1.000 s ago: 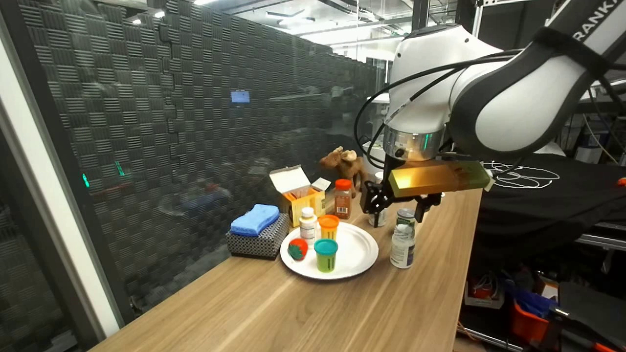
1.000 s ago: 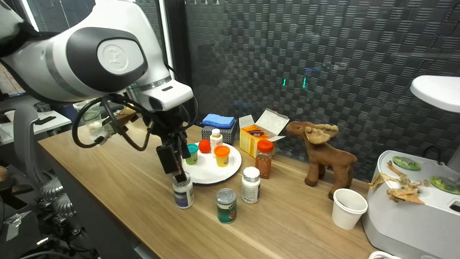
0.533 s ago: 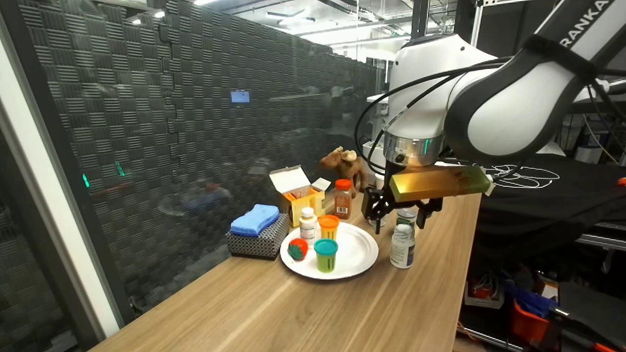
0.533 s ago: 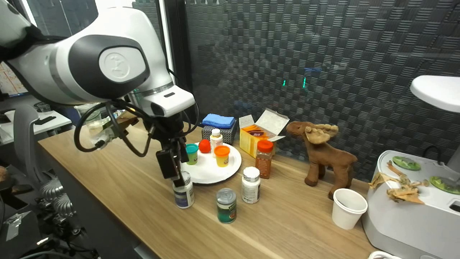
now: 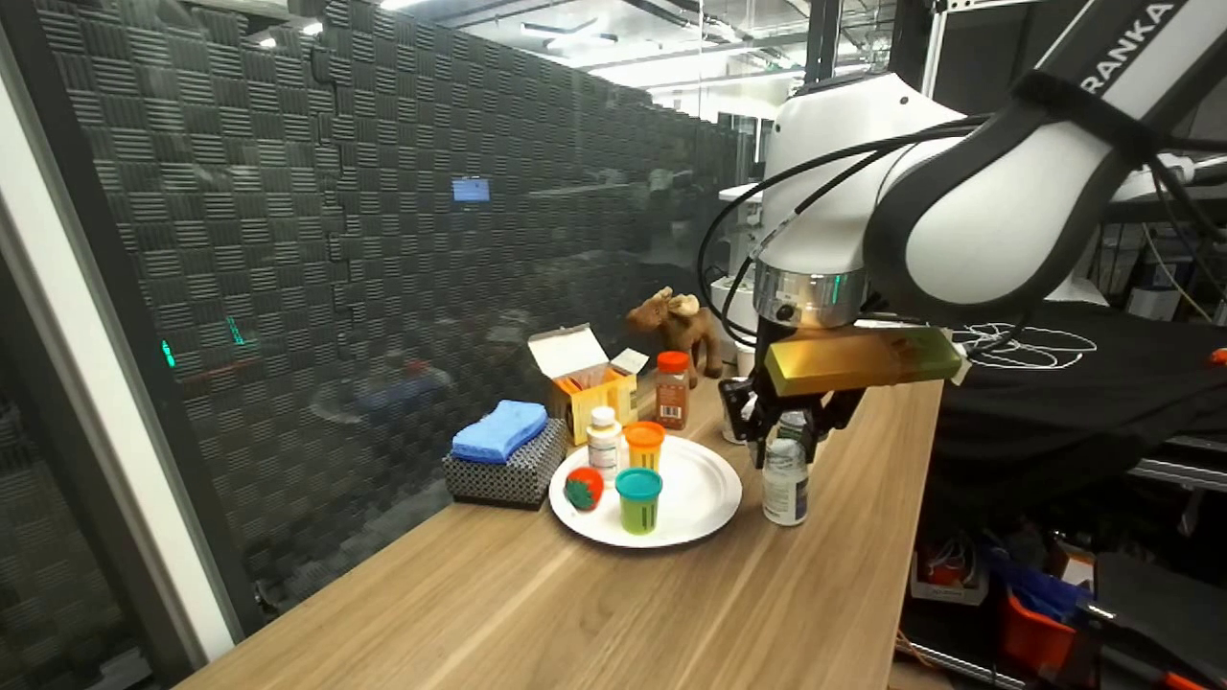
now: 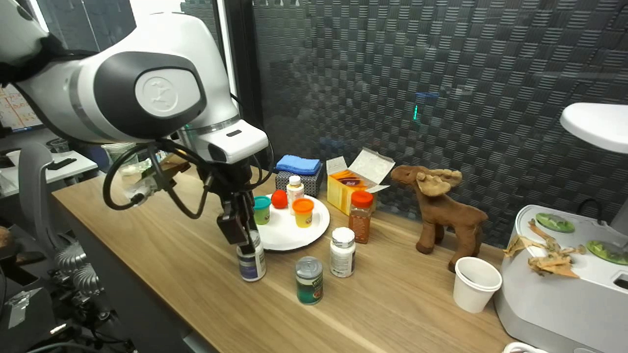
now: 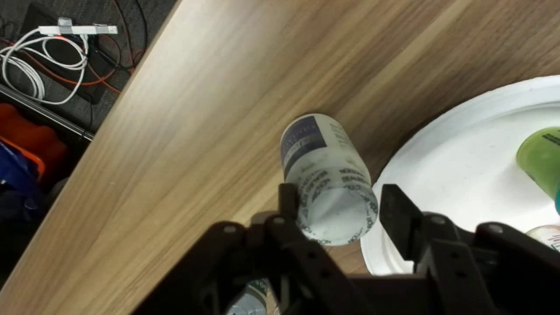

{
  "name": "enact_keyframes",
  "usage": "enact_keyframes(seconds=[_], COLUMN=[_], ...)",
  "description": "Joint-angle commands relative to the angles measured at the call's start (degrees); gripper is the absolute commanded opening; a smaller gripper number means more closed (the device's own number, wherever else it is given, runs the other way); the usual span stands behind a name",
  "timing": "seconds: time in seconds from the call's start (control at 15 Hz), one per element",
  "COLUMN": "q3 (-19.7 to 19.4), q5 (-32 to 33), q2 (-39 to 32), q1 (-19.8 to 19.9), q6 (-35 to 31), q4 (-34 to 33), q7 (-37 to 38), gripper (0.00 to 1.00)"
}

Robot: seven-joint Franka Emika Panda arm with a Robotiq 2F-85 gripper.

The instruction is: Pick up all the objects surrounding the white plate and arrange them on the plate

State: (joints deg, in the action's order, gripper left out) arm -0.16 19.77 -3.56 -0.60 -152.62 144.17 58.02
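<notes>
The white plate (image 5: pixel 692 498) holds a strawberry (image 5: pixel 584 489), a teal-lidded green tub (image 5: pixel 638 513), an orange-lidded yellow tub (image 5: pixel 644 450) and a white bottle (image 5: pixel 603 448). Beside its rim stands a purple-labelled white bottle (image 7: pixel 323 151), upright on the table. My gripper (image 7: pixel 337 197) has its jaws on both sides of that bottle's cap, partly closed: the left finger touches or overlaps it, while a thin gap shows at the right finger. A green can (image 6: pixel 309 284), another white bottle (image 6: pixel 342 257) and a red-capped jar (image 6: pixel 360 223) stand off the plate.
Behind the plate are an opened yellow box (image 5: pixel 602 398) and a patterned box (image 5: pixel 506 476) topped by a blue cloth (image 5: pixel 500 431). A toy moose (image 6: pixel 444 211), paper cups (image 6: pixel 477 287) and a grey appliance (image 6: pixel 564 299) stand farther along. The table edge runs near the purple-labelled bottle.
My gripper has come down to the purple-labelled bottle, and its fingers have drawn in from wide apart to close about the cap. That bottle has shifted slightly toward the plate.
</notes>
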Motion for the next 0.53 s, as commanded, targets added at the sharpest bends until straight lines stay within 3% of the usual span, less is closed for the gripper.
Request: enact_keyframes(seconds=[0.0, 0.27, 0.47], q3=[-0.4, 0.0, 1.0], q5=[-1.6, -1.2, 3.1], q2=[1.4, 3.5, 6.6], q1=[-0.6, -1.3, -2.2], q6=[0.3, 3.1, 8.5], q4=[0.3, 0.3, -1.2], q7=[-1.3, 0.4, 3.8], gripper=[0.23, 0.19, 0.19])
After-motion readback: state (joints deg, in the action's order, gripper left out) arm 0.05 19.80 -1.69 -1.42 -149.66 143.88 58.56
